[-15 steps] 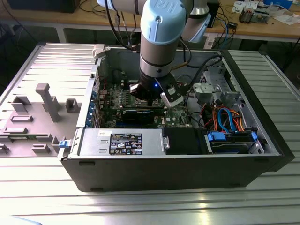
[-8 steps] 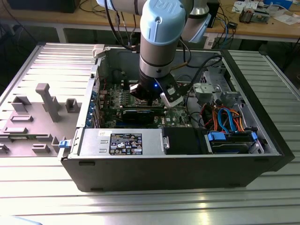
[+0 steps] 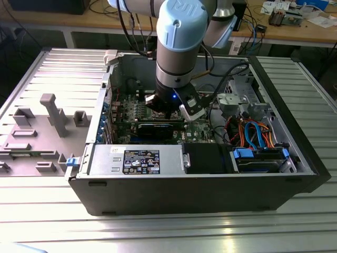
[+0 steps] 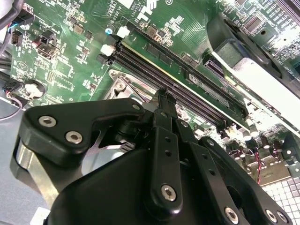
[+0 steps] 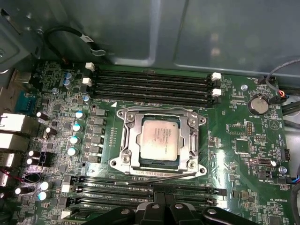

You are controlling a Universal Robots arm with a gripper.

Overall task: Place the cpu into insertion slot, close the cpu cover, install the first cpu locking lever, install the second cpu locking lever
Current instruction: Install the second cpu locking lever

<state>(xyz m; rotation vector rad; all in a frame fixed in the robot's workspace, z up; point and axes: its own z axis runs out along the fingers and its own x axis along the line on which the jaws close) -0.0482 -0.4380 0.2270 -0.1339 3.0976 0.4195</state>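
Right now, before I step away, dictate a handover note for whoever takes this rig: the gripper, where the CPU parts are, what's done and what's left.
Gripper: low inside the computer case, over the memory slots beside the socket. It is not carrying the cpu.
cpu: seated flat in the insertion slot.
cpu cover: lying down around the cpu, apparently closed.
Lever: one thin rod lies along the socket edge nearest the gripper. I cannot tell if it is latched.
Done: cpu placed, cover down.
Left: both locking levers remain unconfirmed.

Wrist cameras close above motherboard [image 5: 234, 136]
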